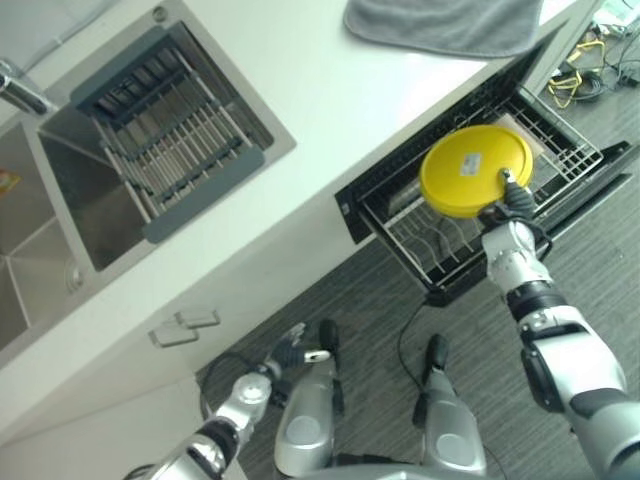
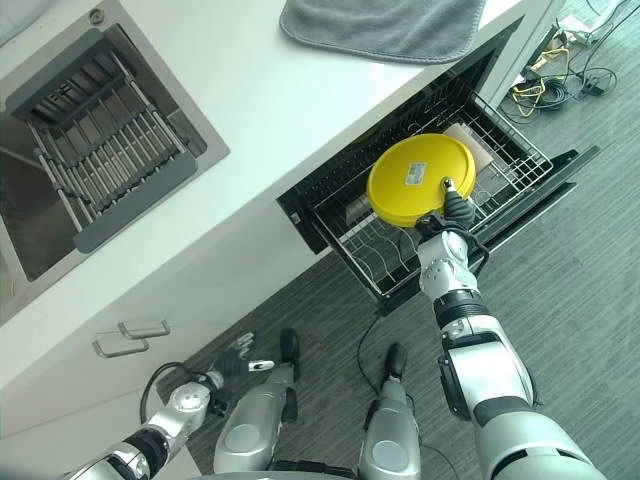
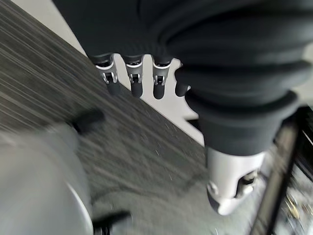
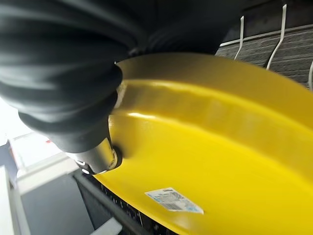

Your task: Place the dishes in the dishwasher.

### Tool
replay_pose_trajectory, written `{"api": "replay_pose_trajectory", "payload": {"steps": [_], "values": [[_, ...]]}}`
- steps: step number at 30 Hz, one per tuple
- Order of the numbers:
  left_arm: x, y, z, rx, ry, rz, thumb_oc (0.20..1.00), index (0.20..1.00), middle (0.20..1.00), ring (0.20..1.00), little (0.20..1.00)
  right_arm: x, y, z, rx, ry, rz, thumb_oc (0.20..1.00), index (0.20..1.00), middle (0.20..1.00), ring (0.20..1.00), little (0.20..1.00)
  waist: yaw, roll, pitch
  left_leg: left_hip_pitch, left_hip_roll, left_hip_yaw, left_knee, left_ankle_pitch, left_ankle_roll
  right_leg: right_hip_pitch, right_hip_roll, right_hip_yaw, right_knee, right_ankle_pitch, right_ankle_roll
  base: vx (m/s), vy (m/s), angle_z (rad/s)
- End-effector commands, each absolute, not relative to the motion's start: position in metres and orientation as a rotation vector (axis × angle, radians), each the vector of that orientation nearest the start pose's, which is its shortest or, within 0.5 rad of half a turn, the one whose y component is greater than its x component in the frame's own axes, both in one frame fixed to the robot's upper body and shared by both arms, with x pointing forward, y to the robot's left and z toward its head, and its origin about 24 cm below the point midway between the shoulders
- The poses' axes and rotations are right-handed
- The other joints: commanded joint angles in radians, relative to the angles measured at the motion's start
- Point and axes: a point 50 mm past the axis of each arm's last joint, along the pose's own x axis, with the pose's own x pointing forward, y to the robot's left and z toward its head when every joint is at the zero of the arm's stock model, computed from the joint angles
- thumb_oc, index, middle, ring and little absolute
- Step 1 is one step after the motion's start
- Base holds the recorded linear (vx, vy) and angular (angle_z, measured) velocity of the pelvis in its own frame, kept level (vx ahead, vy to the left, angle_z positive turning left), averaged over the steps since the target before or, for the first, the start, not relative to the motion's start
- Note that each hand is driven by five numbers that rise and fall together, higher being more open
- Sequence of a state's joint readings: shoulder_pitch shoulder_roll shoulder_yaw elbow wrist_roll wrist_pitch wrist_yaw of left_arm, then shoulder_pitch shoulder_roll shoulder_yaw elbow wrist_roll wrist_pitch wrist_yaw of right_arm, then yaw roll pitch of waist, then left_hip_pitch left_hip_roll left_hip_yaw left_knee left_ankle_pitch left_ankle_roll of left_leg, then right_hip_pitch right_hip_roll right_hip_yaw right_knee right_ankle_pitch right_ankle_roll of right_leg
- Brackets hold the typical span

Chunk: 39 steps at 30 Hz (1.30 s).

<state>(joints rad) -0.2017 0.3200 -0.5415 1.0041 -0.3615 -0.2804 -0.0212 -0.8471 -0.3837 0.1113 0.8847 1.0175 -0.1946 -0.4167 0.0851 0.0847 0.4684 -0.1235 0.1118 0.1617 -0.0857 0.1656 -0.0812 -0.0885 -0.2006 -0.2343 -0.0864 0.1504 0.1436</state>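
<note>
The right hand (image 2: 455,205) pinches the yellow plate's (image 1: 470,170) rim, thumb on its upturned side, where a small white label sits, print unreadable. The plate hangs tilted over the dishwasher rack (image 1: 560,150), which is pulled out under the white counter (image 1: 330,80). The left hand (image 2: 240,362) hovers low above grey floor, fingers loosely relaxed.

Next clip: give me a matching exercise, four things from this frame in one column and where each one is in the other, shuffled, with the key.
Things:
1. yellow plate
2. grey towel
3. dark drying rack
4. left hand

Places:
A. set in the sink
B. low by the floor, holding nothing
C. held by the right hand over the dishwasher rack
D. lying on the white counter

Pairs: 1-C, 2-D, 3-A, 4-B
</note>
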Motion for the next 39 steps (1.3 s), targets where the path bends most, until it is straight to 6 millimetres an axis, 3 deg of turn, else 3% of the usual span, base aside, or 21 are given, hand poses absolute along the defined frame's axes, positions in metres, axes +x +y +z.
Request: {"api": "replay_pose_trajectory", "payload": {"steps": [1, 4, 7, 9, 12, 14, 18, 24, 25, 27, 29, 30, 33, 35, 39], "values": [[0.216, 0.182, -0.11, 0.271, 0.739, -0.242, 1.0, 1.0, 1.0, 1.0, 1.0, 0.403, -0.215, 0.206, 0.34, -0.245, -0.404, 0.2, 0.2, 0.2, 0.2, 0.2, 0.034, -0.015, -0.04, 0.005, 0.035, -0.046, 0.041, -0.042, -0.04, -0.081, -0.115, -0.011, 0.153, -0.015, 0.054, 0.01, 0.091, 0.02], [0.194, 0.191, -0.127, 0.161, 0.888, -0.193, 1.0, 1.0, 1.0, 1.0, 1.0, 0.406, -0.211, 0.216, 0.173, -0.25, -0.416, 0.2, 0.2, 0.2, 0.2, 0.2, 0.047, -0.015, -0.034, -0.009, 0.027, -0.065, 0.053, -0.049, -0.037, -0.09, -0.115, -0.009, 0.156, -0.018, 0.052, 0.0, 0.052, 0.04], [0.185, 0.195, -0.131, 0.114, 0.919, -0.169, 1.0, 1.0, 1.0, 1.0, 1.0, 0.406, -0.212, 0.225, 0.021, -0.258, -0.454, 0.2, 0.2, 0.2, 0.2, 0.2, 0.055, -0.017, -0.027, -0.021, 0.021, -0.074, 0.069, -0.055, -0.033, -0.099, -0.116, -0.009, 0.163, -0.02, 0.052, 0.01, 0.067, 0.0], [0.18, 0.198, -0.133, 0.085, 0.925, -0.145, 1.0, 1.0, 1.0, 1.0, 1.0, 0.406, -0.215, 0.236, -0.205, -0.283, -0.482, 0.2, 0.2, 0.2, 0.2, 0.2, 0.065, -0.018, -0.02, -0.037, 0.017, -0.08, 0.084, -0.059, -0.03, -0.109, -0.119, -0.01, 0.171, -0.021, 0.054, -0.01, 0.075, 0.01], [0.183, 0.204, -0.131, 0.031, 0.911, -0.078, 1.0, 1.0, 1.0, 1.0, 1.0, 0.407, -0.217, 0.253, -0.493, -0.314, -0.511, 0.2, 0.2, 0.2, 0.2, 0.2, 0.078, -0.023, -0.004, -0.066, 0.014, -0.085, 0.097, -0.059, -0.026, -0.131, -0.119, -0.013, 0.182, -0.023, 0.056, -0.03, 0.046, 0.03], [0.185, 0.206, -0.129, 0.02, 0.902, -0.063, 1.0, 1.0, 1.0, 1.0, 1.0, 0.407, -0.221, 0.254, -0.536, -0.311, -0.54, 0.2, 0.2, 0.2, 0.2, 0.2, 0.083, -0.024, 0.002, -0.076, 0.014, -0.088, 0.102, -0.059, -0.025, -0.138, -0.117, -0.016, 0.187, -0.024, 0.056, -0.05, 0.023, 0.04], [0.19, 0.209, -0.125, 0.004, 0.865, -0.053, 1.0, 1.0, 1.0, 1.0, 1.0, 0.405, -0.227, 0.264, -0.904, -0.396, -0.641, 0.2, 0.2, 0.2, 0.2, 0.2, 0.107, -0.016, 0.022, -0.114, 0.006, -0.104, 0.121, -0.06, -0.018, -0.167, -0.119, -0.026, 0.205, -0.029, 0.058, -0.04, 0.007, 0.07], [0.192, 0.218, -0.122, 0.013, 0.85, -0.039, 1.0, 1.0, 1.0, 1.0, 1.0, 0.403, -0.225, 0.28, -1.366, -0.494, -0.632, 0.2, 0.2, 0.2, 0.2, 0.2, 0.123, -0.02, 0.034, -0.144, 0.001, -0.117, 0.132, -0.058, -0.014, -0.185, -0.117, -0.04, 0.212, -0.03, 0.061, -0.03, -0.035, 0.1], [0.192, 0.223, -0.12, 0.02, 0.846, -0.031, 1.0, 1.0, 1.0, 1.0, 1.0, 0.402, -0.214, 0.28, -1.669, -0.633, -0.548, 0.2, 0.2, 0.2, 0.2, 0.2, 0.128, -0.023, 0.043, -0.147, 0.001, -0.12, 0.133, -0.059, -0.013, -0.186, -0.115, -0.044, 0.215, -0.033, 0.063, -0.04, -0.057, 0.06], [0.191, 0.231, -0.119, 0.04, 0.865, -0.01, 1.0, 1.0, 1.0, 1.0, 1.0, 0.402, -0.199, 0.277, -1.924, -0.744, -0.405, 0.2, 0.2, 0.2, 0.2, 0.2, 0.136, -0.031, 0.045, -0.157, 0.001, -0.127, 0.14, -0.06, -0.012, -0.19, -0.114, -0.05, 0.218, -0.034, 0.066, -0.02, -0.075, 0.08], [0.191, 0.239, -0.118, 0.045, 0.89, 0.021, 1.0, 1.0, 1.0, 1.0, 1.0, 0.401, -0.203, 0.273, -2.001, -0.723, -0.458, 0.2, 0.2, 0.2, 0.2, 0.2, 0.14, -0.039, 0.046, -0.163, 0.005, -0.127, 0.138, -0.058, -0.011, -0.193, -0.112, -0.055, 0.217, -0.033, 0.07, 0.0, -0.091, 0.08], [0.191, 0.246, -0.117, 0.054, 0.899, 0.043, 1.0, 1.0, 1.0, 1.0, 1.0, 0.399, -0.2, 0.265, -2.076, -0.815, -0.453, 0.2, 0.2, 0.2, 0.2, 0.2, 0.143, -0.047, 0.05, -0.168, 0.007, -0.129, 0.137, -0.058, -0.009, -0.197, -0.112, -0.06, 0.216, -0.031, 0.073, -0.03, -0.106, 0.03], [0.193, 0.248, -0.116, 0.063, 0.898, 0.039, 1.0, 1.0, 1.0, 1.0, 1.0, 0.397, -0.197, 0.267, -2.079, -0.918, -0.513, 0.2, 0.2, 0.2, 0.2, 0.2, 0.148, -0.044, 0.051, -0.176, 0.004, -0.129, 0.133, -0.058, -0.007, -0.206, -0.114, -0.064, 0.216, -0.029, 0.077, -0.02, -0.027, 0.01], [0.193, 0.246, -0.116, 0.062, 0.892, 0.03, 1.0, 1.0, 1.0, 1.0, 1.0, 0.393, -0.196, 0.27, -2.029, -1.016, -0.635, 0.2, 0.2, 0.2, 0.2, 0.2, 0.152, -0.038, 0.051, -0.182, 0.002, -0.126, 0.127, -0.056, -0.006, -0.213, -0.116, -0.068, 0.212, -0.025, 0.079, -0.04, -0.01, 0.03], [0.192, 0.237, -0.118, 0.066, 0.883, 0.004, 1.0, 1.0, 1.0, 1.0, 1.0, 0.389, -0.209, 0.268, -1.904, -1.0, -0.822, 0.2, 0.2, 0.2, 0.2, 0.2, 0.154, -0.023, 0.052, -0.199, -0.005, -0.123, 0.124, -0.054, -0.003, -0.228, -0.119, -0.069, 0.21, -0.021, 0.081, -0.04, 0.018, 0.01]]}}
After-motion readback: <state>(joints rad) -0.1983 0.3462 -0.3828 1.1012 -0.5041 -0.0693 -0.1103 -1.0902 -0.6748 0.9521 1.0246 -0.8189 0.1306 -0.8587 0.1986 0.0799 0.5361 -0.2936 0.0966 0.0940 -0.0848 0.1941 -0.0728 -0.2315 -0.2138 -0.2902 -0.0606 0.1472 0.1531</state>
